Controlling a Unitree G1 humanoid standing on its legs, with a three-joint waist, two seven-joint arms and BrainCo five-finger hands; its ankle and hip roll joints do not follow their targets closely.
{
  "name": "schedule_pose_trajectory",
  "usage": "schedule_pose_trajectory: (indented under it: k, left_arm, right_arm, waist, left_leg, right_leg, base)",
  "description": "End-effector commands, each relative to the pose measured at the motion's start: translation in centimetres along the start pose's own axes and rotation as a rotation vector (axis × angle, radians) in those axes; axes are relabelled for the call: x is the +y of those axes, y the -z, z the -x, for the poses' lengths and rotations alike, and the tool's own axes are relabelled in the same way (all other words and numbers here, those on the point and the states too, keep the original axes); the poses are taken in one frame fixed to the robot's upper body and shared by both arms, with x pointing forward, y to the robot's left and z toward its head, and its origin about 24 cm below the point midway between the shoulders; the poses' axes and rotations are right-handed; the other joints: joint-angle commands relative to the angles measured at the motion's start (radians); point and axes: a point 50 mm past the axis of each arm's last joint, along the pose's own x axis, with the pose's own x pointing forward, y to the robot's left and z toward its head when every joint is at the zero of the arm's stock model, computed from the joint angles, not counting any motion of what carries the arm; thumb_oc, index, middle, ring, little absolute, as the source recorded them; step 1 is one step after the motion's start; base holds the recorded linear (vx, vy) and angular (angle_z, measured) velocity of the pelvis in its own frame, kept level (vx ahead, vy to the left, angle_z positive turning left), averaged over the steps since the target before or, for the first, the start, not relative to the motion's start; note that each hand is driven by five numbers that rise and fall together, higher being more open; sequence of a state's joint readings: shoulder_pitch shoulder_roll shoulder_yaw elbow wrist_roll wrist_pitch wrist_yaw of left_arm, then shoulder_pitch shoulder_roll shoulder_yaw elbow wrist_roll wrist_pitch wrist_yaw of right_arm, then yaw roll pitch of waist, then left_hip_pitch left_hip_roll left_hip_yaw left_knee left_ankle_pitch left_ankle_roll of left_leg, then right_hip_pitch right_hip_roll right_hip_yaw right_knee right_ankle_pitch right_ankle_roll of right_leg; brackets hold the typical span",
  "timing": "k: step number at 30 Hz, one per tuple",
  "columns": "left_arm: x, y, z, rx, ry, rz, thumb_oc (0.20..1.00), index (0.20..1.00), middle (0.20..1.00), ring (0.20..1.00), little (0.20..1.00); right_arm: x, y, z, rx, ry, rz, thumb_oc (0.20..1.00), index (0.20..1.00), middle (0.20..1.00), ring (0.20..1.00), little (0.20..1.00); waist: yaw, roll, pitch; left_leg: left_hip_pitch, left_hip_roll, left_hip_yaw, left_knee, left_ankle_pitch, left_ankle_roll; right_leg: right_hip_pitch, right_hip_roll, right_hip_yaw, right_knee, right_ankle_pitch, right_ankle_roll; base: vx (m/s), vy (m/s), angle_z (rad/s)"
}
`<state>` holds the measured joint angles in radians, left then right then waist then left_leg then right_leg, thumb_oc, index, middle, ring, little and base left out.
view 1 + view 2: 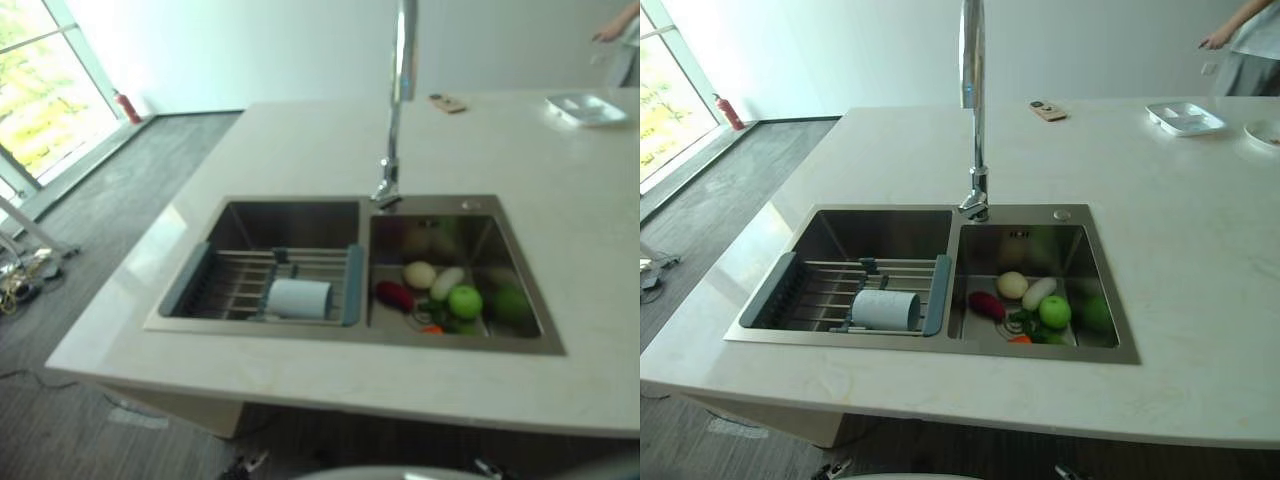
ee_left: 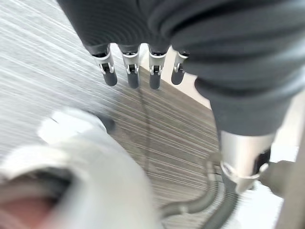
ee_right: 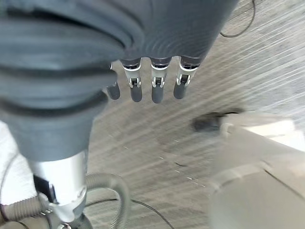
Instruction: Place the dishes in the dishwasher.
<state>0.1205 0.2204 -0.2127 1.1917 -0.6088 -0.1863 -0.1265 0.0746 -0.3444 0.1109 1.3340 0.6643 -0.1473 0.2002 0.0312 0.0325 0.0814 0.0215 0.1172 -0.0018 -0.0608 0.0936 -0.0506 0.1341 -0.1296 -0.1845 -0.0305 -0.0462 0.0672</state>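
Both hands hang empty above the floor, left hand and right hand with fingers straight. The cup lies on its side on the rack in the sink; the tray sits far across the desk. Reaching for the cup first, gripping round its body, looks wisest.

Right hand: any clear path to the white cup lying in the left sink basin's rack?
Probably yes. The white cup lies uncovered on its side on the grey-ended wire rack, nothing over it. The right hand hangs low above the floor, fingers straight, so the arm must rise first.
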Motion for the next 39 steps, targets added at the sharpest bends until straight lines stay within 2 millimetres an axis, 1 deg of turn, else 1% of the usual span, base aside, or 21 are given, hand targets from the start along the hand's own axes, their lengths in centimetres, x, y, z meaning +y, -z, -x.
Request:
schedule_pose_trajectory:
  k: [1, 3, 5, 8, 9, 10, 12, 15, 17, 18, 19, 20, 22, 23, 24, 26, 28, 30, 33, 35, 39]
  left_arm:
    - [-0.2, -4.2, -1.2, -0.07, -0.029, -0.017, 1.0, 1.0, 1.0, 1.0, 1.0]
    - [0.5, -4.1, -1.2, -0.046, -0.093, 0.059, 1.0, 1.0, 1.0, 1.0, 1.0]
    - [2.9, -3.9, -0.7, -0.044, -0.194, 0.161, 1.0, 1.0, 1.0, 1.0, 1.0]
    - [5.3, -5.3, 0.2, -0.151, -0.334, -0.068, 1.0, 1.0, 1.0, 1.0, 1.0]
    - [5.9, -5.7, 0.4, -0.172, -0.357, -0.036, 1.0, 1.0, 1.0, 1.0, 1.0]
    - [8.5, -7.2, 1.3, -0.219, -0.448, 0.005, 1.0, 1.0, 1.0, 1.0, 1.0]
    - [11.4, -7.4, 2.6, -0.153, -0.58, -0.104, 1.0, 1.0, 1.0, 1.0, 1.0]
    - [18.9, -8.6, 7.7, -0.113, -0.848, -0.132, 1.0, 1.0, 1.0, 1.0, 1.0]
    - [22.9, -11.3, 11.5, -0.144, -0.984, -0.153, 1.0, 1.0, 1.0, 1.0, 1.0]
    - [26.2, -17.6, 17.8, -0.379, -1.315, -0.227, 1.0, 1.0, 1.0, 1.0, 1.0]
    - [26.5, -18.3, 18.5, -0.413, -1.337, -0.229, 1.0, 1.0, 1.0, 1.0, 1.0]
    - [26.9, -21.3, 21.1, -0.521, -1.395, -0.273, 1.0, 1.0, 1.0, 1.0, 1.0]
    - [25.1, -28.9, 26.4, -0.876, -1.465, -0.379, 1.0, 1.0, 1.0, 1.0, 1.0]
    - [24.2, -30.8, 27.8, -0.943, -1.475, -0.4, 1.0, 1.0, 1.0, 1.0, 1.0]
    - [21.9, -34.1, 30.5, -1.106, -1.489, -0.437, 1.0, 1.0, 1.0, 1.0, 1.0]
    - [17.1, -38.4, 34.2, -1.358, -1.438, -0.549, 1.0, 1.0, 1.0, 1.0, 1.0]
    - [12.2, -40.7, 35.7, -1.52, -1.282, -0.701, 1.0, 1.0, 1.0, 1.0, 1.0]
    - [7.4, -41.9, 35.0, -1.619, -1.023, -0.851, 1.0, 1.0, 1.0, 1.0, 1.0]
    - [0.2, -42.1, 31.9, -1.723, -0.604, -0.945, 1.0, 1.0, 1.0, 1.0, 1.0]
    - [-2.9, -41.5, 30.2, -1.741, -0.465, -1.033, 1.0, 1.0, 1.0, 1.0, 1.0]
    - [-6.2, -39.8, 26.5, -1.626, -0.299, -1.237, 1.0, 1.0, 1.0, 1.0, 1.0]
  right_arm:
    - [3.0, -1.0, -0.8, -0.042, -0.07, 0.021, 1.0, 1.0, 1.0, 1.0, 1.0]
    - [3.1, 0.1, -0.7, -0.002, -0.057, -0.05, 1.0, 1.0, 1.0, 1.0, 1.0]
    - [3.8, 1.2, -0.6, 0.033, -0.093, -0.051, 1.0, 1.0, 1.0, 1.0, 1.0]
    - [4.7, 0.6, -0.8, 0.0, -0.14, -0.127, 1.0, 1.0, 1.0, 1.0, 1.0]
    - [4.4, 0.4, -0.8, -0.005, -0.134, -0.149, 1.0, 1.0, 1.0, 1.0, 1.0]
    - [3.2, -0.6, -0.7, -0.033, -0.111, -0.232, 1.0, 1.0, 1.0, 1.0, 1.0]
    - [1.9, -1.2, -0.6, -0.063, -0.073, -0.303, 1.0, 1.0, 1.0, 1.0, 1.0]
    - [-0.2, -1.9, -0.3, -0.09, -0.025, -0.373, 1.0, 1.0, 1.0, 1.0, 1.0]
    - [-0.7, -1.8, -0.1, -0.099, -0.012, -0.384, 1.0, 1.0, 1.0, 1.0, 1.0]
    - [-0.6, -1.8, -0.1, -0.11, -0.017, -0.387, 1.0, 1.0, 1.0, 1.0, 1.0]
    - [-0.5, -1.8, -0.1, -0.112, -0.019, -0.385, 1.0, 1.0, 1.0, 1.0, 1.0]
    - [0.0, -1.8, -0.2, -0.118, -0.033, -0.377, 1.0, 1.0, 1.0, 1.0, 1.0]
    - [1.4, -1.6, -0.5, -0.12, -0.072, -0.344, 1.0, 1.0, 1.0, 1.0, 1.0]
    - [1.7, -1.6, -0.5, -0.117, -0.08, -0.333, 1.0, 1.0, 1.0, 1.0, 1.0]
    - [2.3, -1.8, -0.6, -0.122, -0.095, -0.308, 1.0, 1.0, 1.0, 1.0, 1.0]
    - [3.1, -2.2, -0.8, -0.128, -0.112, -0.317, 1.0, 1.0, 1.0, 1.0, 1.0]
    - [3.5, -2.2, -0.8, -0.123, -0.122, -0.316, 1.0, 1.0, 1.0, 1.0, 1.0]
    - [3.6, -1.8, -0.8, -0.111, -0.122, -0.307, 1.0, 1.0, 1.0, 1.0, 1.0]
    - [3.5, -0.3, -0.6, -0.077, -0.111, -0.307, 1.0, 1.0, 1.0, 1.0, 1.0]
    - [3.1, 0.8, -0.3, -0.055, -0.097, -0.318, 1.0, 1.0, 1.0, 1.0, 1.0]
    - [2.4, 3.1, 0.3, 0.001, -0.077, -0.302, 1.0, 1.0, 1.0, 1.0, 1.0]
  waist:
    - [-0.001, -0.016, 0.046]
    - [-0.01, -0.02, 0.04]
    - [-0.006, -0.013, 0.032]
    - [0.005, -0.005, 0.026]
    - [0.006, -0.004, 0.025]
    - [0.012, 0.003, 0.016]
    - [0.024, 0.01, 0.012]
    - [0.035, 0.024, 0.004]
    - [0.042, 0.034, -0.003]
    - [0.046, 0.048, -0.006]
    - [0.046, 0.049, -0.009]
    - [0.049, 0.052, -0.014]
    - [0.061, 0.046, -0.021]
    - [0.064, 0.045, -0.019]
    - [0.068, 0.041, -0.026]
    - [0.065, 0.033, -0.038]
    - [0.048, 0.028, -0.049]
    - [0.028, 0.028, -0.055]
    - [-0.012, 0.027, -0.057]
    - [-0.028, 0.024, -0.057]
    - [-0.068, 0.021, -0.053]
  left_leg:
    - [0.022, -0.052, 0.025, -0.026, -0.04, 0.013]
    - [0.028, -0.068, 0.023, -0.026, -0.052, 0.023]
    - [0.044, -0.059, 0.079, -0.026, -0.055, 0.03]
    - [0.051, -0.057, 0.098, -0.026, -0.06, 0.031]
    - [0.052, -0.059, 0.097, -0.026, -0.061, 0.032]
    - [0.056, -0.059, 0.101, -0.026, -0.063, 0.031]
    - [0.061, -0.051, 0.11, -0.026, -0.061, 0.021]
    - [0.066, -0.042, 0.11, -0.026, -0.059, 0.016]
    - [0.069, -0.041, 0.106, -0.026, -0.06, 0.017]
    - [0.077, -0.036, 0.107, -0.026, -0.062, 0.015]
    - [0.075, -0.036, 0.108, -0.026, -0.06, 0.016]
    - [0.076, -0.034, 0.111, -0.026, -0.058, 0.014]
    - [0.077, -0.034, 0.105, -0.026, -0.058, 0.013]
    - [0.082, -0.033, 0.105, -0.026, -0.061, 0.013]
    - [0.08, -0.032, 0.103, -0.026, -0.06, 0.012]
    - [0.086, -0.029, 0.1, -0.026, -0.068, 0.005]
    - [0.087, -0.026, 0.11, -0.026, -0.07, 0.001]
    - [0.092, -0.023, 0.123, -0.026, -0.076, -0.002]
    - [0.102, -0.02, 0.145, -0.026, -0.084, -0.003]
    - [0.106, -0.018, 0.157, -0.026, -0.089, -0.004]
    - [0.109, -0.012, 0.185, -0.026, -0.093, -0.005]
  right_leg:
    - [-0.051, -0.054, -0.004, -0.011, 0.129, 0.074]
    - [-0.064, -0.077, -0.002, 0.012, 0.132, 0.089]
    - [-0.077, -0.085, -0.04, 0.054, 0.122, 0.093]
    - [-0.062, -0.086, -0.061, 0.032, 0.122, 0.091]
    - [-0.059, -0.082, -0.058, 0.024, 0.122, 0.089]
    - [-0.048, -0.077, -0.06, -0.006, 0.129, 0.089]
    - [-0.03, -0.078, -0.078, -0.033, 0.139, 0.092]
    - [-0.012, -0.071, -0.084, -0.046, 0.132, 0.091]
    - [-0.007, -0.073, -0.087, -0.046, 0.131, 0.096]
    - [0.003, -0.075, -0.088, -0.047, 0.128, 0.097]
    - [0.0, -0.075, -0.087, -0.048, 0.13, 0.097]
    - [0.0, -0.073, -0.084, -0.049, 0.133, 0.098]
    - [0.004, -0.072, -0.093, -0.048, 0.134, 0.099]
    - [0.011, -0.07, -0.093, -0.048, 0.13, 0.099]
    - [0.01, -0.068, -0.093, -0.051, 0.13, 0.096]
    - [0.016, -0.06, -0.087, -0.053, 0.122, 0.094]
    - [0.012, -0.057, -0.081, -0.057, 0.123, 0.093]
    - [0.007, -0.055, -0.069, -0.057, 0.121, 0.094]
    - [-0.003, -0.05, -0.041, -0.057, 0.123, 0.096]
    - [-0.013, -0.048, -0.02, -0.057, 0.127, 0.1]
    - [-0.034, -0.045, 0.013, -0.057, 0.138, 0.11]
  base:
    - [0.02, 0.247, 0.3]
    - [0.05, 0.188, 0.43]
    - [0.01, 0.096, -0.07]
    - [0.01, -0.002, -0.35]
    - [0.01, -0.026, -0.14]
    - [0.0, -0.02, 0.04]
    - [0.01, -0.04, 0.0]
    - [0.06, -0.054, -0.04]
    - [0.04, -0.039, 0.04]
    - [0.0, 0.0, 0.0]
    - [0.04, -0.036, 0.01]
    - [0.02, -0.049, 0.01]
    - [0.03, -0.108, 0.03]
    - [0.03, -0.118, 0.14]
    - [0.03, -0.091, 0.18]
    - [0.04, -0.116, 0.09]
    - [0.03, -0.102, -0.04]
    - [0.01, -0.08, -0.15]
    - [0.02, -0.068, -0.26]
    - [0.02, -0.049, -0.34]
    - [0.04, -0.064, -0.4]
